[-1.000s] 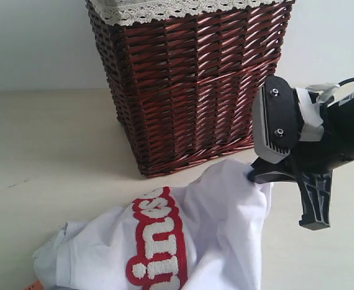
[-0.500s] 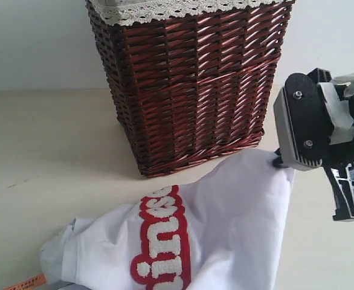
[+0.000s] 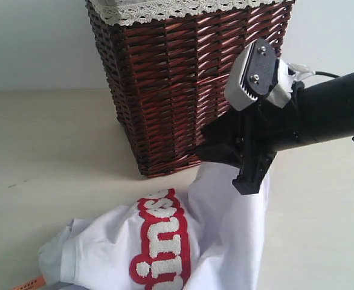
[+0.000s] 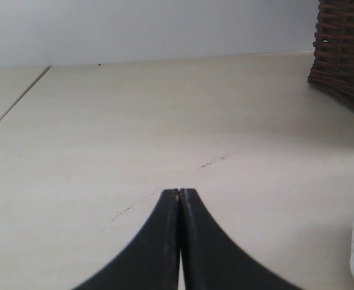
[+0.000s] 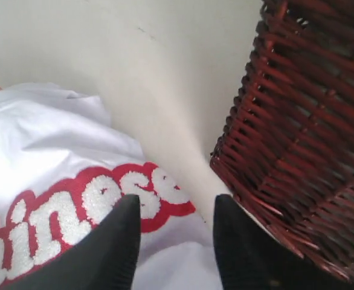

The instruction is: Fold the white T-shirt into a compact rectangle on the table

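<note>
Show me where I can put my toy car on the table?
Bare table lies left of the basket, beyond the white T-shirt, and again right of the shirt. It's crowded between basket and shirt, where the right gripper hangs.

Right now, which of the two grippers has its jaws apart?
The right gripper, over the white T-shirt; the left gripper is pressed shut over the table.
</note>
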You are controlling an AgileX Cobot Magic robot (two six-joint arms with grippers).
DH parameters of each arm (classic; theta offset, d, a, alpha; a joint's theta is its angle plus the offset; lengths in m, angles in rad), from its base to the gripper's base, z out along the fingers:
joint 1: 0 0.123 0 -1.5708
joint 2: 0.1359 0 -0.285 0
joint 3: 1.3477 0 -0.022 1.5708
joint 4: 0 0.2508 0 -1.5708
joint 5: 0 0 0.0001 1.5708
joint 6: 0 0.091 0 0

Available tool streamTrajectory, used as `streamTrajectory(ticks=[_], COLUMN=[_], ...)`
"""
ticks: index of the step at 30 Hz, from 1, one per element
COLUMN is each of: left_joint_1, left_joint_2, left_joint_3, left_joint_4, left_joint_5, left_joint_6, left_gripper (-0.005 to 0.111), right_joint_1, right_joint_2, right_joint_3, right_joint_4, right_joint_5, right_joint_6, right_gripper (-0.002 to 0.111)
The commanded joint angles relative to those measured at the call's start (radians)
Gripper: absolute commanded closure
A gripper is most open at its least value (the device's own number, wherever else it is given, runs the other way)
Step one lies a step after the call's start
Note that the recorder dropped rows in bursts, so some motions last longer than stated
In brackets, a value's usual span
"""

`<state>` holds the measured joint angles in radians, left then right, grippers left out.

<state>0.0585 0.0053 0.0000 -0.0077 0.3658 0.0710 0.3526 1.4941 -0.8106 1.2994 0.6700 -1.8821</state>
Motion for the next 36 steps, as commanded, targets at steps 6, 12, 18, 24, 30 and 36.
streamTrajectory(ticks=[6,12,18,24,30,36], left_joint_1=[0.0,0.0,0.0,0.0,0.0,0.0], left_joint_2=[-0.005,-0.005,-0.005,-0.005,-0.005,-0.005], left_joint_3=[0.0,0.0,0.0,0.0,0.0,0.0], left_joint_4=[-0.003,-0.003,-0.003,-0.003,-0.003,-0.003], left_joint_5=[-0.008,-0.008,-0.008,-0.008,-0.008,-0.008], left_joint_6=[0.0,0.0,0.0,0.0,0.0,0.0], left_gripper=[0.107,0.107,0.107,0.107,0.107,0.107], right_joint_1=[-0.004,-0.004,-0.004,-0.004,-0.004,-0.004], right_joint_2=[-0.009,-0.289,-0.262,-0.073,0.097,0.108], right_joint_3=[0.003,0.003,0.037,0.17,0.175,0.124], right_joint_4=[0.021,-0.275,-0.837,-0.942,-0.843,-0.282], right_joint_5=[-0.077,-0.065,0.444,0.22,-0.093,0.011], right_joint_6=[0.001,0.236,0.552,0.514,0.433,-0.093], right_gripper=[0.057,0.057,0.057,0.057,0.06,0.081])
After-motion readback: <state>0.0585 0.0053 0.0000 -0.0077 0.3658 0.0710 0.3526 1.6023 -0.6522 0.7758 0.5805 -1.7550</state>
